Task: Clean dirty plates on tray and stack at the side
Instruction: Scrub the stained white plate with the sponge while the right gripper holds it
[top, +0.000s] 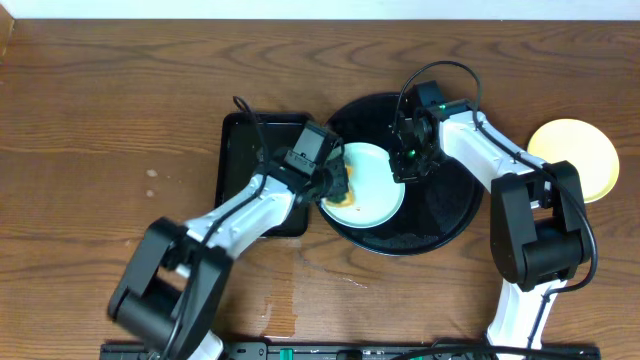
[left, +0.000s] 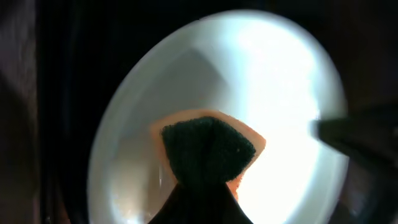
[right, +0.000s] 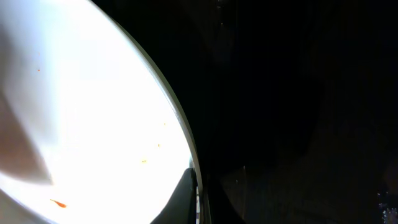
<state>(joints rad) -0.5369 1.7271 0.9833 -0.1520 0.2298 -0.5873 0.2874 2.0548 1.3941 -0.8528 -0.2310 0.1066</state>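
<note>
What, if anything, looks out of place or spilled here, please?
Nothing looks damaged. Small orange smears mark the plate, which has the sponge held against it by my left gripper, on the round tray. Pale specks dot the table far left of it.

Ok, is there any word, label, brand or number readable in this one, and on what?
None: no text can be read in any view.
The mint plate, yellow plate, round black tray, rectangular black tray and sponge carry no visible markings.
</note>
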